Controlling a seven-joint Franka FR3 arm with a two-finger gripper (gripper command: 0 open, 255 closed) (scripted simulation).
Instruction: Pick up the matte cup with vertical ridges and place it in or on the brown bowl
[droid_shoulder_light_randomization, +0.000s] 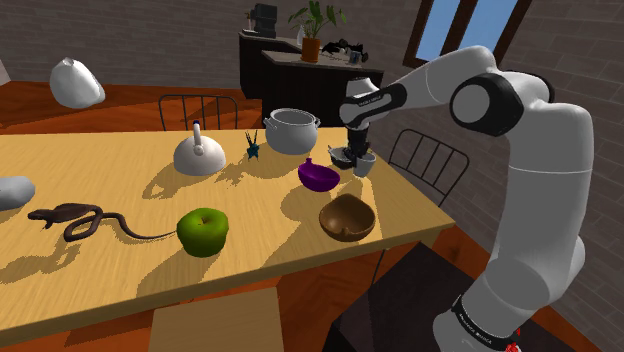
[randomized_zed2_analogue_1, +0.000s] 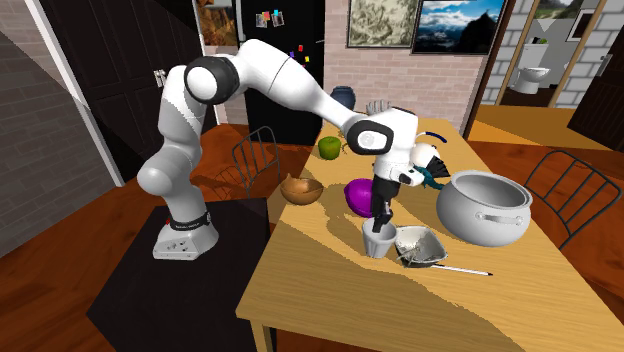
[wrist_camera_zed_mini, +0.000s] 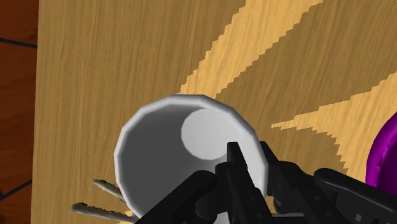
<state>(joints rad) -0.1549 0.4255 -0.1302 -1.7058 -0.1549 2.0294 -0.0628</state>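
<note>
The pale grey cup (droid_shoulder_light_randomization: 366, 165) stands upright on the wooden table, at the shoulder view's right end. From above, my gripper (droid_shoulder_light_randomization: 359, 148) comes straight down onto it. In the wrist view my gripper (wrist_camera_zed_mini: 252, 164) is shut on the cup (wrist_camera_zed_mini: 178, 146), with one finger inside the rim and the other outside, pinching the wall. The cup (randomized_zed2_analogue_1: 377, 242) still rests on the tabletop under my gripper (randomized_zed2_analogue_1: 379, 220). The brown bowl (droid_shoulder_light_randomization: 347, 217) sits empty nearer the table's front edge, a short way from the cup. It is also in the second exterior view as brown bowl (randomized_zed2_analogue_1: 301, 189).
A purple bowl (droid_shoulder_light_randomization: 318, 175) lies between cup and brown bowl. A metal strainer (randomized_zed2_analogue_1: 418, 245) touches the cup's far side. A large grey pot (droid_shoulder_light_randomization: 291, 130), a kettle (droid_shoulder_light_randomization: 198, 155), a green apple (droid_shoulder_light_randomization: 203, 231) and a dark snake figure (droid_shoulder_light_randomization: 78, 219) stand further along the table.
</note>
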